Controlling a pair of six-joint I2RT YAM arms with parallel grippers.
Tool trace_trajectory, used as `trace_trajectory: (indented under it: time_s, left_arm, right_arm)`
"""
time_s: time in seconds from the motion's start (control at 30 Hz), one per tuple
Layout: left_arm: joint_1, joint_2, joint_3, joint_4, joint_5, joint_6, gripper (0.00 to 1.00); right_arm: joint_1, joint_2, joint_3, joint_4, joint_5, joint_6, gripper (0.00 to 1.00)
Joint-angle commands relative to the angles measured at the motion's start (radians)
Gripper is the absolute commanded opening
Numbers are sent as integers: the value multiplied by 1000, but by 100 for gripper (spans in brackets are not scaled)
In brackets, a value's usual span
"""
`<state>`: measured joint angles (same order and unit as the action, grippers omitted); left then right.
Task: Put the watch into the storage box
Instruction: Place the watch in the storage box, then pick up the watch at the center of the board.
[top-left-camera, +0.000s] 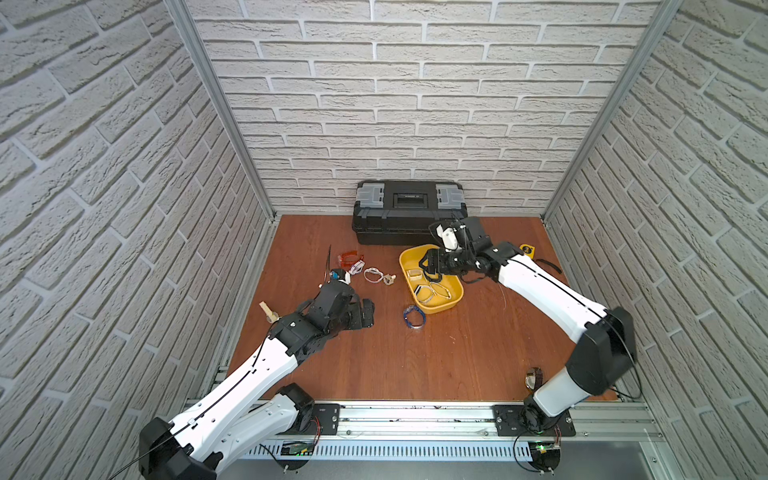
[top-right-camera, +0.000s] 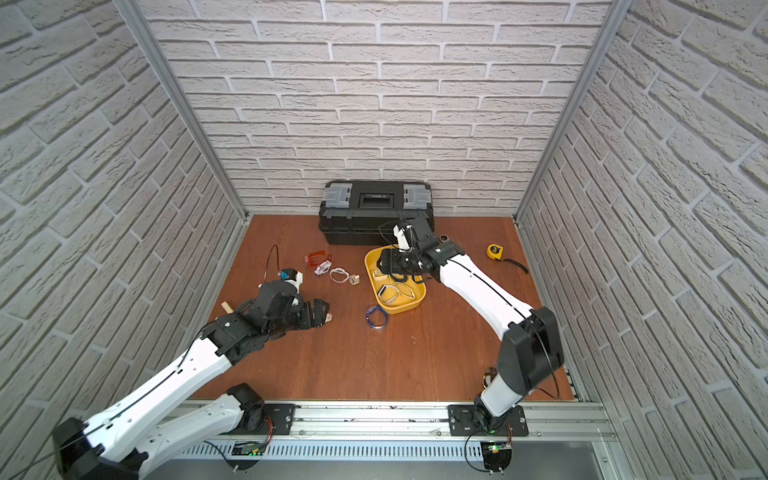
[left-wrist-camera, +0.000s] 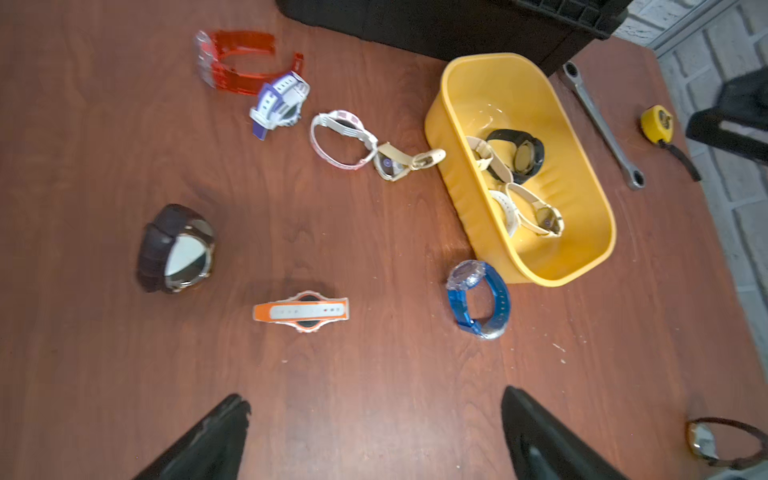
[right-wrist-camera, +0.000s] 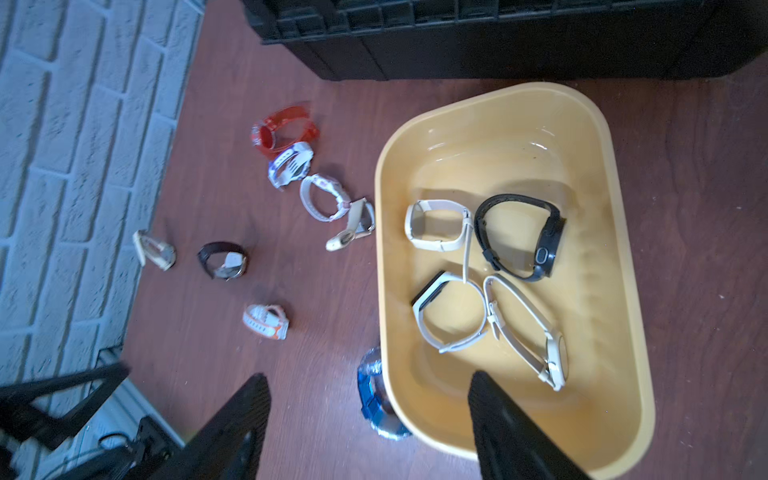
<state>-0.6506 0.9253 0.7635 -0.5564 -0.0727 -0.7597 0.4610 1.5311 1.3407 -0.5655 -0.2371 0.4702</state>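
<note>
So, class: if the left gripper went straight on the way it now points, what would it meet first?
The left gripper, open, would probably meet bare table first, between the orange watch and the blue watch. Depth is unclear, so neither watch is ruled out.

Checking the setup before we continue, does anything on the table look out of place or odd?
Two tools sit among the watches: a wrench beside the storage box and a yellow tape measure past it. One brown-strapped watch lies alone near the right arm base.
</note>
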Motion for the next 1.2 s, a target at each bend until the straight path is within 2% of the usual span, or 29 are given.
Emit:
trace_trajectory:
  time_s: [0.0, 0.07, 0.2, 0.3, 0.37, 0.53, 0.77, 0.93, 1.17]
  left_arm:
    - [0, 73, -17, 171, 166, -34, 98]
    - [-14, 139, -4, 183, 172, -25, 98]
    - [-41, 256, 7, 228, 195, -30, 98]
    - [-60, 339, 17, 270, 205, -35, 96]
    - [-65, 389, 29, 289, 206, -41, 95]
    - [-78, 505, 61, 325, 203, -57, 88]
    - [-112, 613, 108, 343, 176, -78, 79]
    - [-126, 660, 122, 339, 160, -83, 74]
    - [-126, 670, 103, 328, 127, -97, 74]
  right_arm:
    - [4, -113, -124, 36, -65, -62, 80]
    - [4, -196, -198, 10, -37, -82, 83]
    - [-14, -341, -342, -45, 165, -66, 89]
    - [-91, -373, -382, -50, 166, -28, 90]
    - [-135, -353, -385, -30, 139, -18, 89]
    - [-191, -172, -314, -35, 51, -53, 87]
    - [-206, 20, -259, -18, 32, -65, 73]
    - [-204, 48, -277, 17, 11, -29, 70]
    - [-181, 60, -310, 82, -29, 13, 67]
